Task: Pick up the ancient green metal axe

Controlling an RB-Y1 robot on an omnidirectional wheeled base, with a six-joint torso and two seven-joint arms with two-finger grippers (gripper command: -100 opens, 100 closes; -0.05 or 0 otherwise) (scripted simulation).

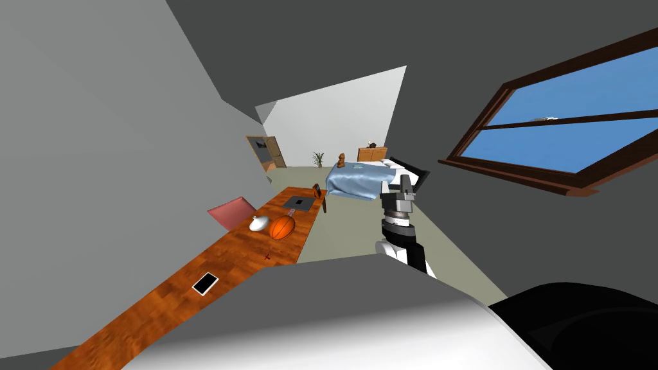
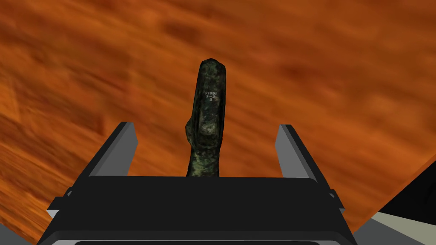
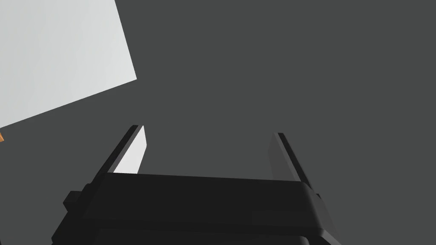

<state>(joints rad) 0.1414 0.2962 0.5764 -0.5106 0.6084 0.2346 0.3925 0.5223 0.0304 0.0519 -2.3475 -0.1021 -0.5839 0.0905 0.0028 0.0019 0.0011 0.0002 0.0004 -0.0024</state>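
A dark green, mottled axe (image 2: 208,106) lies on the orange-brown wooden tabletop (image 2: 323,76); small white markings show on its side. My left gripper (image 2: 206,124) hangs just over it, open, one finger on each side of the axe with a gap to both. My right gripper (image 3: 208,130) is open and empty, facing a grey wall. In the head view the right gripper (image 1: 406,181) is held up in front of me, away from the long wooden table (image 1: 160,295).
On the table stand an orange ball (image 1: 281,227), a white round object (image 1: 258,224), a flat black card (image 1: 205,283) and a dark flat device (image 1: 299,203). A pink chair (image 1: 231,212) stands behind the table. A blue bed (image 1: 355,180) is farther off, and a window (image 1: 565,122) lies right.
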